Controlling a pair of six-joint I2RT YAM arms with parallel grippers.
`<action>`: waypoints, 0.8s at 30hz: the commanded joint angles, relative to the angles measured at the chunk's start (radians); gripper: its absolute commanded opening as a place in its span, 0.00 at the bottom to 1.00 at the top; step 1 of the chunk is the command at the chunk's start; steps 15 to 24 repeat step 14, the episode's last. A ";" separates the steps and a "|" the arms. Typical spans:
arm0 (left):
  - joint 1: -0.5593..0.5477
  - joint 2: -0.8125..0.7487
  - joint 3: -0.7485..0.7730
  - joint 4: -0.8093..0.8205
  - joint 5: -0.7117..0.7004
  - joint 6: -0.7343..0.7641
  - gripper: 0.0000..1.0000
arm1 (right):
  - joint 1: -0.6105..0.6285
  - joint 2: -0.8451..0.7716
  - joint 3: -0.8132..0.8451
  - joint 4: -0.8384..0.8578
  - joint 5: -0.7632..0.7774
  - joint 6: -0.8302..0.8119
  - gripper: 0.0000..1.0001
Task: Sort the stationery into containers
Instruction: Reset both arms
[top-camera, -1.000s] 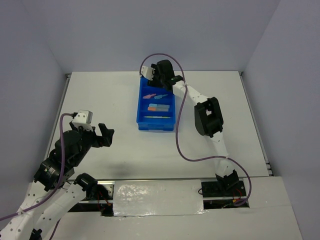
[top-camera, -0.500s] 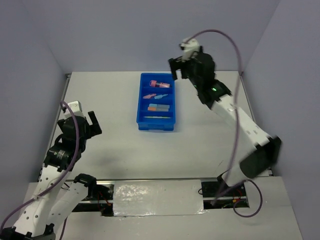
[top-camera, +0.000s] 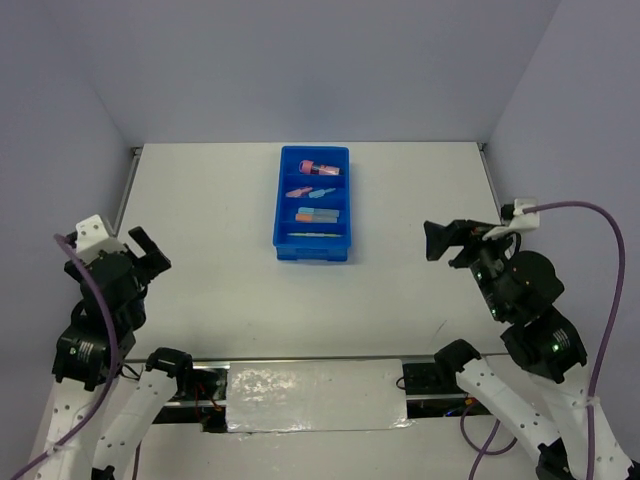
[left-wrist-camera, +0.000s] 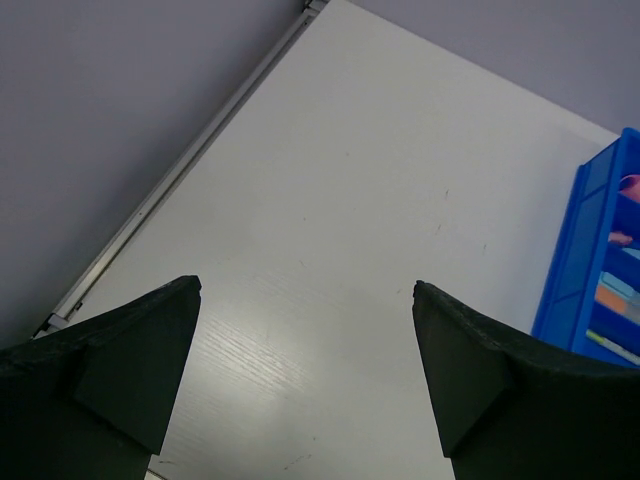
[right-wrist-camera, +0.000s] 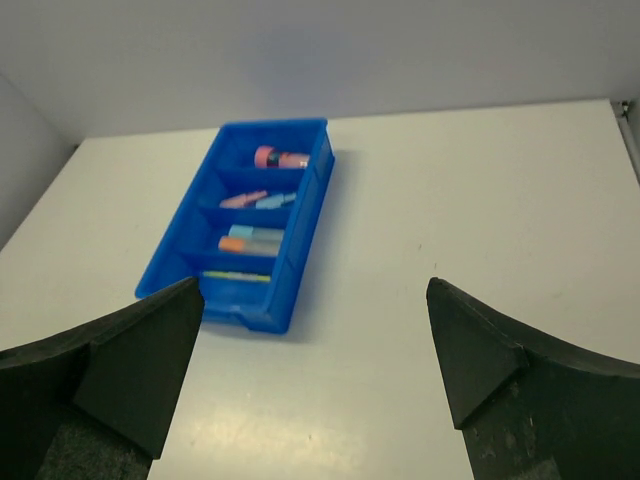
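Note:
The blue tray (top-camera: 279, 205) stands at the table's far middle, and all the stationery I see lies in it. A pink marker (top-camera: 319, 168) is in the far compartment. A pink piece (top-camera: 298, 191) and a blue piece (top-camera: 323, 192) are in the second. Blue and orange-grey markers (top-camera: 317, 214) are in the third. A thin yellow stick (top-camera: 312, 235) is in the nearest. My left gripper (top-camera: 148, 250) is open and empty at the near left. My right gripper (top-camera: 432, 242) is open and empty at the near right. The right wrist view shows the tray (right-wrist-camera: 305, 240) ahead of the open gripper (right-wrist-camera: 313, 283).
The left wrist view shows the open left gripper (left-wrist-camera: 304, 284) over bare white table, the tray's edge (left-wrist-camera: 575, 290) at the right, and the table's raised left rim (left-wrist-camera: 190, 160). Grey walls close the table on three sides.
My right arm has drawn back from the tray's far end to the near right. My left arm has drawn back toward the near left. The pink marker now lies in the far compartment.

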 joint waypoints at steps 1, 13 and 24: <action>0.006 -0.050 0.068 -0.060 0.027 -0.025 0.99 | 0.002 -0.071 -0.035 -0.134 -0.069 0.054 1.00; 0.004 -0.168 0.132 -0.168 0.067 0.009 0.99 | 0.003 -0.205 -0.035 -0.271 -0.016 0.040 1.00; 0.006 -0.169 0.132 -0.169 0.071 0.010 0.99 | 0.003 -0.206 -0.034 -0.276 -0.016 0.040 1.00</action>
